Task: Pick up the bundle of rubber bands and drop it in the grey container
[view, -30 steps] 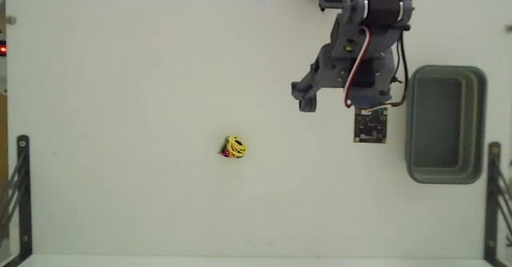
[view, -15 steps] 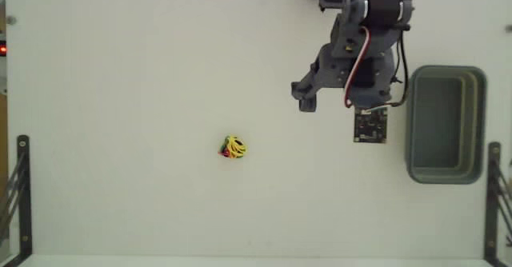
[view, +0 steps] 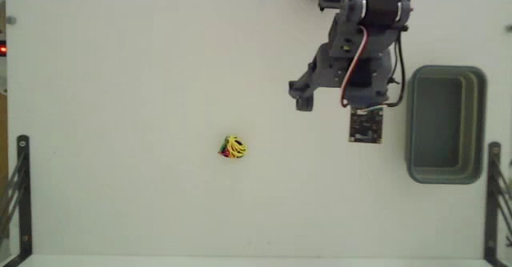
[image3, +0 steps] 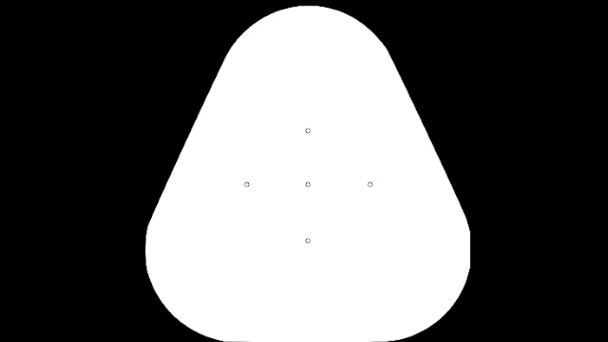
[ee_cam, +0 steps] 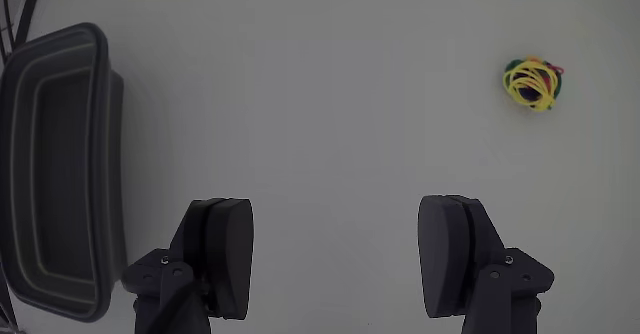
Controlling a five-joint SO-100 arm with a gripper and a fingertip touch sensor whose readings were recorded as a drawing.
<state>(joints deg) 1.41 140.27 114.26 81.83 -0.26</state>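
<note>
The bundle of rubber bands point(view: 233, 148) is a small, mostly yellow clump lying alone on the white table, left of and below the arm in the fixed view. In the wrist view the bundle point(ee_cam: 533, 82) sits at the upper right, well ahead of the fingers. The grey container point(view: 411, 123) stands at the right edge of the fixed view, and the container point(ee_cam: 100, 154) fills the left side of the wrist view. My gripper point(view: 332, 101) hangs between the two, nearer the tub. My gripper point(ee_cam: 335, 214) is open, with only bare table between its fingers.
A small black circuit board point(view: 366, 127) rides on the arm beside the tub. Black metal brackets stand at the table's lower left point(view: 22, 187) and lower right point(view: 494, 195). A red light point(view: 2, 49) glows at the left edge.
The arm has turned slightly left, away from the tub, carrying the circuit board with it. The bundle and the tub have not moved.
</note>
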